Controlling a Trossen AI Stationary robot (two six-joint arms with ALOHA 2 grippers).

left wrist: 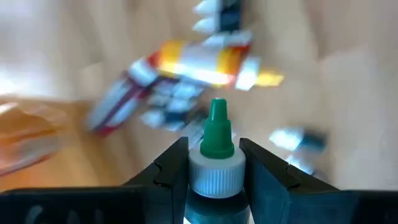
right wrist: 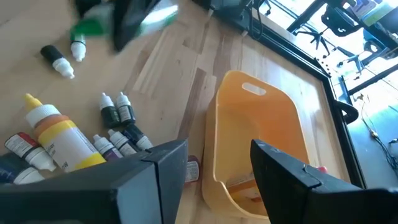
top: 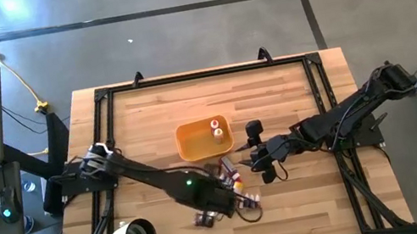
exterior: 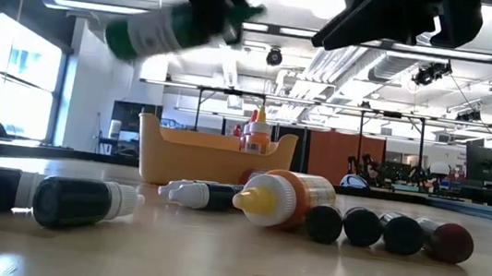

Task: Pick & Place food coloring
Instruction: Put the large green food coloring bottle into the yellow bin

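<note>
The left gripper (left wrist: 214,171) has its jaws closed on a green-tipped dropper bottle (left wrist: 216,155), gripping it at the ribbed white cap. In the low view this bottle (exterior: 161,31) hangs tilted in the air, clear of the wooden surface (top: 310,202). In the high view the left gripper (top: 232,203) sits over the front part of the surface, beside the cluster of food coloring bottles (top: 233,183).

The right gripper (right wrist: 211,168) hovers next to the orange tray (top: 204,139), jaws partly open and holding nothing. In the high view it (top: 264,163) stands just right of the cluster.

The remaining bottles lie on their sides on the surface in front of the tray. Among them is a larger yellow-capped bottle (exterior: 281,198) with an orange band. Two dark bottles with pale caps (exterior: 30,195) lie apart from the group. Two bottles (top: 216,128) stand inside the tray.
</note>
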